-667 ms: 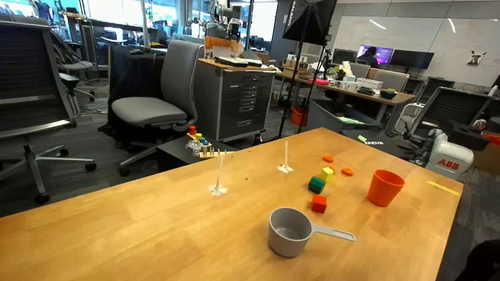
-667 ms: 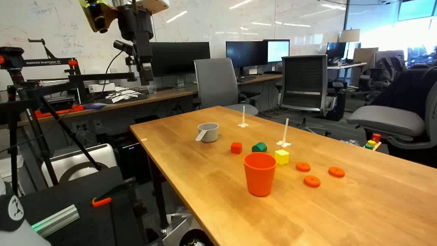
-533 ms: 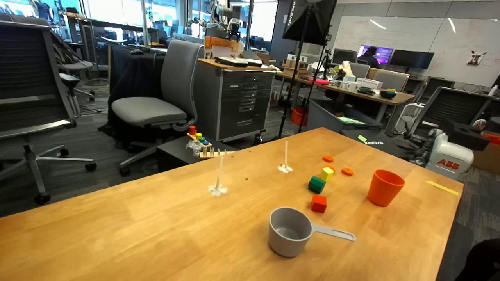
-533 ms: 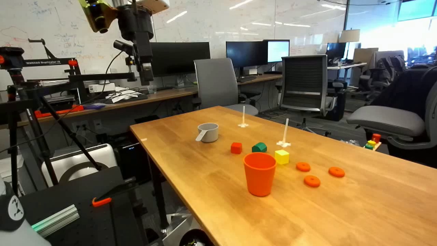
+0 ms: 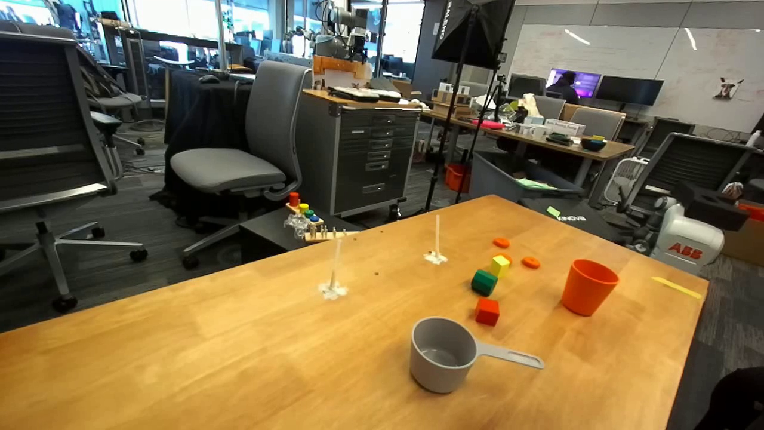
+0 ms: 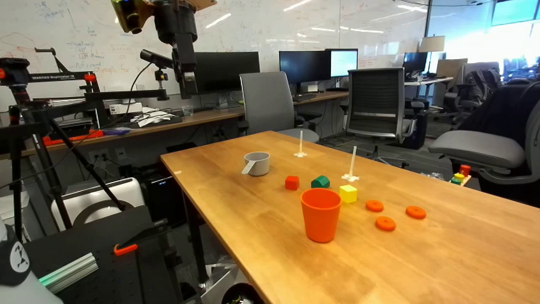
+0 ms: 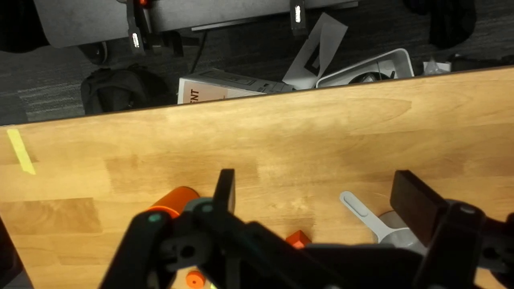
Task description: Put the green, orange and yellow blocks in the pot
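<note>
The red-orange block (image 5: 487, 312), the green block (image 5: 484, 282) and the yellow block (image 5: 500, 266) lie apart from the pot on the wooden table; they also show in an exterior view as red (image 6: 292, 183), green (image 6: 320, 182) and yellow (image 6: 348, 194). The grey pot (image 5: 439, 373) stands upright with no block visible in it; its handle shows in the wrist view (image 7: 363, 212). My gripper (image 7: 315, 176) is open and empty, high above the table. It also shows at the top of an exterior view (image 6: 190, 86). In the wrist view the red-orange block (image 7: 298, 239) is partly hidden by the gripper and the green block is hidden.
An orange-red cup (image 6: 321, 217) stands near the yellow block. Several orange discs (image 6: 385, 223) lie beyond it. Two thin white upright sticks (image 5: 437, 239) (image 5: 336, 269) rise from the table. The table edge (image 7: 257, 95) crosses the wrist view.
In an exterior view my gripper has moved a little to the right and up. The blocks, pot and cup have not moved.
</note>
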You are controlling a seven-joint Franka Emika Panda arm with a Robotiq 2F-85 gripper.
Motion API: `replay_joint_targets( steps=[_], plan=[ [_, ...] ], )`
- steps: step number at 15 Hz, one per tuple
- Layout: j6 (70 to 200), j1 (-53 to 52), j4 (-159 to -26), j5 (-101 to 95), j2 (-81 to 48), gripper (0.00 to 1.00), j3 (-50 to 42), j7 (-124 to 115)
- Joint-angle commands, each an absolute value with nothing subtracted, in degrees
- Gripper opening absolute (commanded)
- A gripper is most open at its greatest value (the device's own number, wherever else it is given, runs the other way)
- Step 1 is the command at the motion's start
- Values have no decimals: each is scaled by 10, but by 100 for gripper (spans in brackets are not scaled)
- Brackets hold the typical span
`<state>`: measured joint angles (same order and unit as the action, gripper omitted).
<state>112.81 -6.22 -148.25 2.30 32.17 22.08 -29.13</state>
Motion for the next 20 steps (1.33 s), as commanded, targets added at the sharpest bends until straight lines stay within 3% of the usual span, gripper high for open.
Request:
replay_joint_targets(
  steps=[1,5,16,17,20],
  plan=[
    [1127,-73,-1484,17,319,100,211,-296],
    [1168,-48,-1451,-1,259,100,193,-280],
    [1131,-8,-1118,-25,-95,100,77,-294],
    [1168,-24,-1200,-31,-17,100,77,-279],
    [1170,-26,-1186,-30,-50,100,63,-275]
  ],
)
